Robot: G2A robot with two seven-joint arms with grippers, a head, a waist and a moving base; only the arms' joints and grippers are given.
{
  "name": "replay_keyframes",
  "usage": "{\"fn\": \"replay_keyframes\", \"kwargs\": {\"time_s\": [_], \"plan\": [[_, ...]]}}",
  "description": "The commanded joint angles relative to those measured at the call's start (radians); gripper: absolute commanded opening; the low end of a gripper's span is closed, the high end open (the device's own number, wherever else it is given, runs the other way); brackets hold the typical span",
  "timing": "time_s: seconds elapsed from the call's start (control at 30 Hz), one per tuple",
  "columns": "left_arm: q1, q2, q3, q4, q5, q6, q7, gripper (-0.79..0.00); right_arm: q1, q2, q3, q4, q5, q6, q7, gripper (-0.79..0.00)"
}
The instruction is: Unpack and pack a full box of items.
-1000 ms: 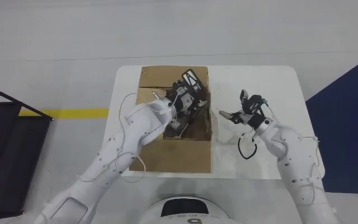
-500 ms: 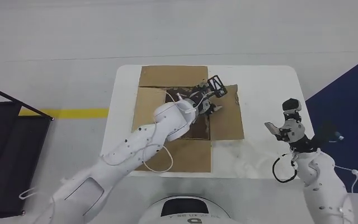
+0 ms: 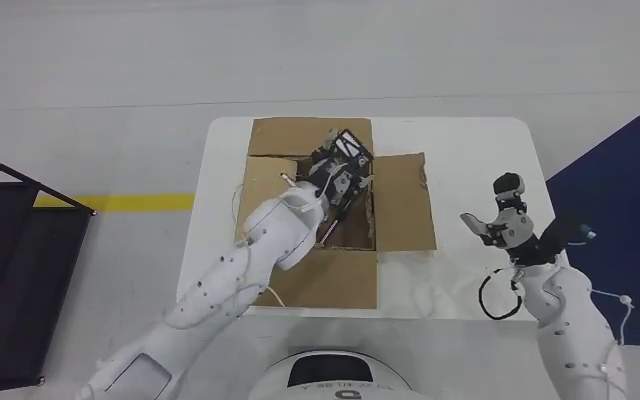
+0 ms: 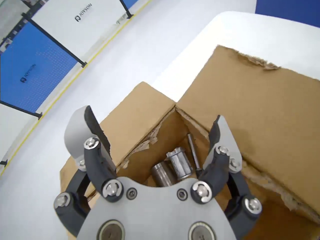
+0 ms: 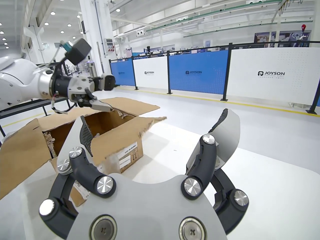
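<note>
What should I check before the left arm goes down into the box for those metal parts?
1. Left gripper open: ok.
2. Left gripper above the box opening: ok.
3. Flaps folded out, clear of the way down: ok.
4. Metal parts visible in the box corner: ok.
5. Right gripper open, off to the side of the box: ok.
6. Parts loose enough to lift: cannot tell.

We see a white worktop [image 3: 470, 150] with rounded corners. One open cardboard box [image 3: 322, 278] stands directly on it, toward its left half, with all four flaps folded outward.
</note>
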Motion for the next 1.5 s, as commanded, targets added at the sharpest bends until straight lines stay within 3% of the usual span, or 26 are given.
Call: {"fn": "replay_keyframes", "kwargs": {"time_s": [0.0,0.1,0.2,0.37,0.5,0.73,0.93,1.1,1.27,1.47], "plan": [[0.129,0.032,-0.138,-0.097,-0.005,-0.045,0.042,0.0,0.008,-0.001,-0.014,-0.007,-0.004,0.011,0.015,0.0],[0.255,0.062,-0.31,-0.172,-0.052,-0.107,0.105,0.0,0.015,-0.003,-0.029,-0.013,-0.009,0.022,0.026,0.0],[0.337,0.081,-0.455,-0.177,-0.123,-0.173,0.162,0.0,0.027,-0.004,-0.043,-0.012,-0.014,0.032,0.04,0.0],[0.377,0.097,-0.608,-0.1,-0.251,-0.269,0.215,0.0,0.073,-0.006,-0.072,0.016,0.006,0.03,0.091,0.0],[0.386,0.107,-0.674,-0.032,-0.341,-0.378,0.277,0.0,0.098,-0.006,-0.09,0.026,0.013,0.022,0.119,0.0],[0.337,0.115,-0.696,0.158,-0.403,-0.47,0.33,0.0,0.115,-0.005,-0.094,0.038,0.012,0.01,0.133,0.0],[0.337,0.115,-0.696,0.158,-0.403,-0.47,0.33,0.0,0.123,-0.007,-0.111,-0.008,0.019,0.013,0.145,0.0],[0.337,0.115,-0.696,0.158,-0.403,-0.47,0.33,0.0,0.186,-0.011,-0.218,-0.15,-0.023,-0.017,0.302,0.0],[0.337,0.115,-0.696,0.158,-0.403,-0.47,0.33,0.0,0.32,-0.029,-0.392,-0.121,0.03,-0.024,0.494,0.0],[0.337,0.115,-0.696,0.158,-0.403,-0.47,0.33,0.0,0.34,-0.03,-0.415,-0.108,0.047,-0.059,0.505,0.0]]}}
